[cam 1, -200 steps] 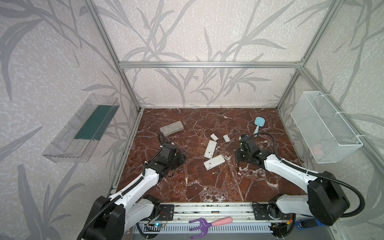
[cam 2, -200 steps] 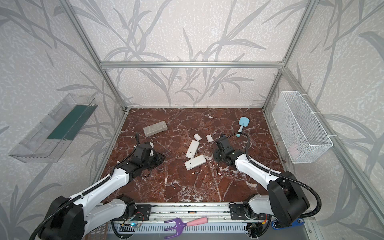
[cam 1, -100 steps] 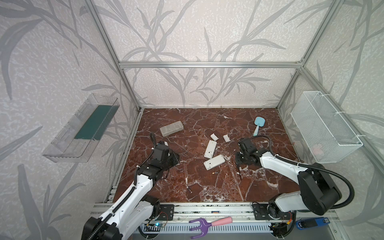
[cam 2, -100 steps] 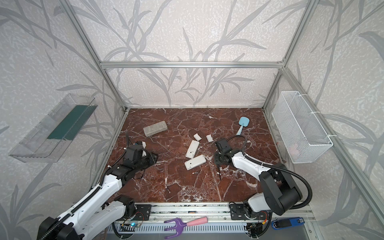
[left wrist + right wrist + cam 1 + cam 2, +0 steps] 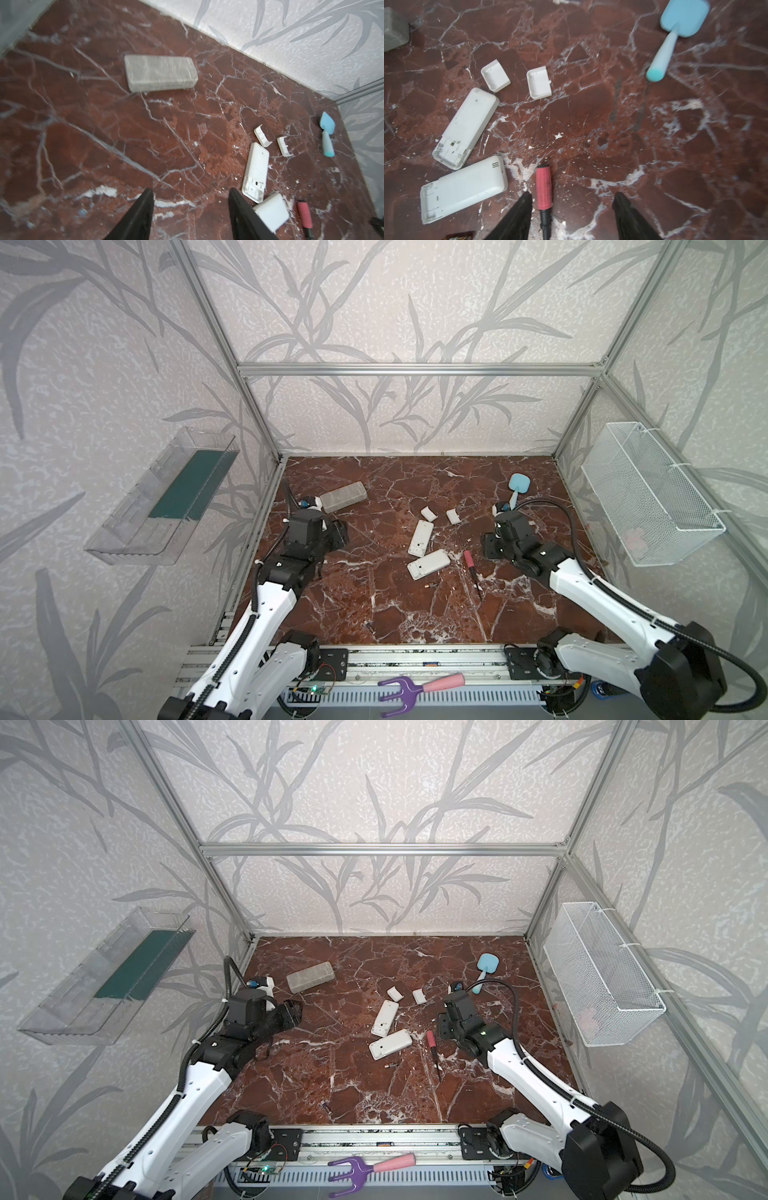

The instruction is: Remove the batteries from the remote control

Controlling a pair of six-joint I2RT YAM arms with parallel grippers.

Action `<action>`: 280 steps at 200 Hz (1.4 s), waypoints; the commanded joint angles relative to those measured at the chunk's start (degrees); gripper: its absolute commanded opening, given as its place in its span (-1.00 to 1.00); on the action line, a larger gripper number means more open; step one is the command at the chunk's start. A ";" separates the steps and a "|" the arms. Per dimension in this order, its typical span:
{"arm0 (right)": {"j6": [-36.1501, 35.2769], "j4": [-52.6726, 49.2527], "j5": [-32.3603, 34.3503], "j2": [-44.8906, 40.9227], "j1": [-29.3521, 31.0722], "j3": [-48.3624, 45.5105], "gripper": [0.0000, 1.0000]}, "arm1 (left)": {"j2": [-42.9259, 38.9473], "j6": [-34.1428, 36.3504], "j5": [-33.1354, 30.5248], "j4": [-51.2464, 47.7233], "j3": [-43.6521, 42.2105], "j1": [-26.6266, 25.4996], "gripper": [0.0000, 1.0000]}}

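Unloading looks all but done; nothing is in hand.
One battery (image 5: 430, 584) lies on the bench (image 5: 415, 614) just beside the open end of the nearer remote control (image 5: 429, 564), a second battery (image 5: 370, 627) well apart toward the front. Your left claw (image 5: 191, 195) and right claw (image 5: 573, 197) gape wide, holding nothing; the right hangs over the red-handled screwdriver (image 5: 543, 188). Next, check the bays are empty, then lift clear without nudging anything.
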 commanded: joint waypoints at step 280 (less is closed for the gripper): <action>-26.06 92.03 2.79 31.25 -15.40 -26.46 0.98 | 36.55 22.84 -5.72 77.75 -23.69 13.93 0.99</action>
